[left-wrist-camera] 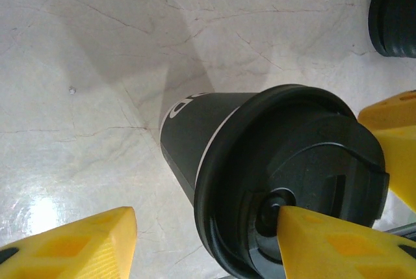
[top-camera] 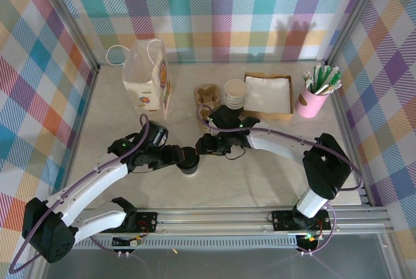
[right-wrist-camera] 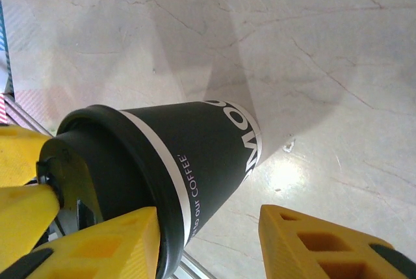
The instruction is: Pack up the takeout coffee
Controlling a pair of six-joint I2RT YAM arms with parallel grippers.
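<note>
Near the front middle of the surface (top-camera: 273,181), the takeout coffee (top-camera: 190,162) is standing upright with its black lid on, and both arms are meeting over it. The left claw (left-wrist-camera: 208,217) is standing apart, one yellow finger (left-wrist-camera: 338,246) resting on the lid's top by the sip hole, the other hanging wide of the cup. The right claw (right-wrist-camera: 208,214) is likewise gaping, one finger (right-wrist-camera: 110,243) lying against the lid's rim. Neither is clamping the cup. They are probably seating the lid so nothing spills in packing. The paper bag (top-camera: 146,80) is waiting well apart at the back.
</note>
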